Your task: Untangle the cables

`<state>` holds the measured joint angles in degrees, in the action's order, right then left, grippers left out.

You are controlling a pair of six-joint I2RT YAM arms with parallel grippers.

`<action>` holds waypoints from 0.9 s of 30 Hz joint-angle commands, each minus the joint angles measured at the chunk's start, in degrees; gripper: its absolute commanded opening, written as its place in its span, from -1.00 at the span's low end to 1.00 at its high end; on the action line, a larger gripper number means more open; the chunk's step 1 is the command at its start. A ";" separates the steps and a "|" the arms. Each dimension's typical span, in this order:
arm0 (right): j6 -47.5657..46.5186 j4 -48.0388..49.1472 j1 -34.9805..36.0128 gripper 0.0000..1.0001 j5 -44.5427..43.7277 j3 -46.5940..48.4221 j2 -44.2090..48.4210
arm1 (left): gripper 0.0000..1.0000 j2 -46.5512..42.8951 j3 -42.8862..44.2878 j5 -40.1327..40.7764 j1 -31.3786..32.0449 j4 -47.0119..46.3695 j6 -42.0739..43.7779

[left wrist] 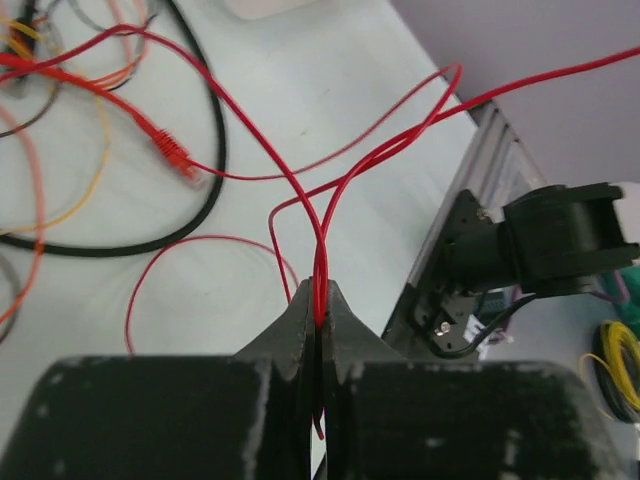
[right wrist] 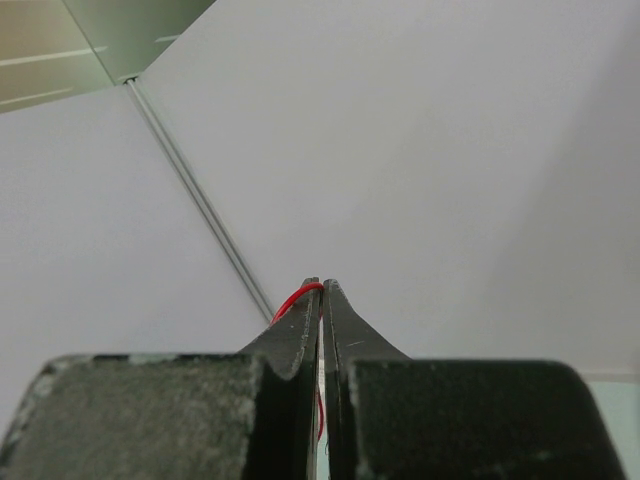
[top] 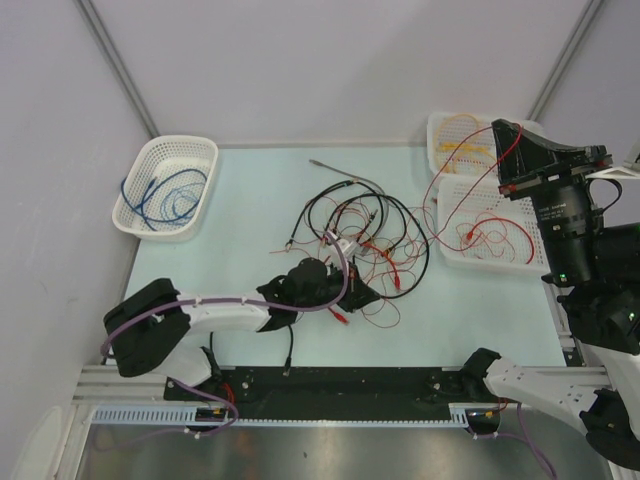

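Setting: pale green desk (top: pixel 250 330) inside a white-walled enclosure, with both arm bases on a black rail at its near edge.

Item 1, cables (top: pixel 365 235): a loose tangle of black, red and orange-yellow wires lying near the centre of the desk, with the loops crossing one another. The left wrist view shows a thick black cable (left wrist: pixel 215 150) curving over the surface and a red plug end (left wrist: pixel 170 150) lying just inside that curve.

Item 2, left fingers (left wrist: pixel 314 305): low at the near edge of the tangle. They are pressed together and pinch a red wire (left wrist: pixel 321 275), which rises from the tips and divides into loops spreading across the desk.

Item 3, right fingers (right wrist: pixel 318 300): raised high above the right side of the desk and facing the far wall. They are pressed together on a thin red strand (right wrist: pixel 300 293) that arches out beside the tips. Whether this is the same wire as in item 2 cannot be told.

Item 4, left basket (top: pixel 165 143): white, at the far left of the desk, holding a blue cable (top: pixel 165 195).

Item 5, two white baskets at the far right: the farther one (top: pixel 445 125) holds yellow wire, and the nearer one (top: pixel 470 262) holds coiled red wire (top: pixel 495 238).
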<state>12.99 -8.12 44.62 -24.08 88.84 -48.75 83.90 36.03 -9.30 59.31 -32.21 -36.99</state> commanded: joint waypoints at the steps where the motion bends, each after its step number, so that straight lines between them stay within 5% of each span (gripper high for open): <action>1: -2.62 -0.41 -0.06 -1.00 -3.34 0.46 1.20 | -1.00 -8.21 2.55 14.68 -1.82 16.48 4.81; 4: -4.73 0.47 -0.15 -1.00 -5.98 0.46 1.82 | -1.00 -12.87 1.77 20.45 -8.38 30.47 1.16; 10: -8.33 3.63 -0.06 -1.00 -9.41 0.63 2.52 | -1.00 -18.24 -6.49 12.82 -27.98 40.20 -6.68; 14: -9.30 3.81 0.03 -1.00 -9.85 1.16 2.08 | -0.43 -20.88 -7.12 10.97 -31.27 42.13 -5.81; 18: -9.30 3.81 -0.06 -1.00 -10.11 1.16 1.64 | -0.12 -22.55 -4.75 11.94 -31.27 44.33 -4.58; 23: -10.35 3.64 0.03 -1.00 -10.29 1.69 1.12 | 0.92 -25.26 -1.67 11.24 -31.27 46.01 -2.82; 27: -10.09 3.29 -0.06 -1.00 -10.11 1.87 0.68 | 0.99 -29.84 -1.40 8.09 -31.27 42.50 -1.51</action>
<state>4.05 -6.52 44.77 -33.54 89.36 -47.59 59.22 31.77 1.91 28.14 13.02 -40.45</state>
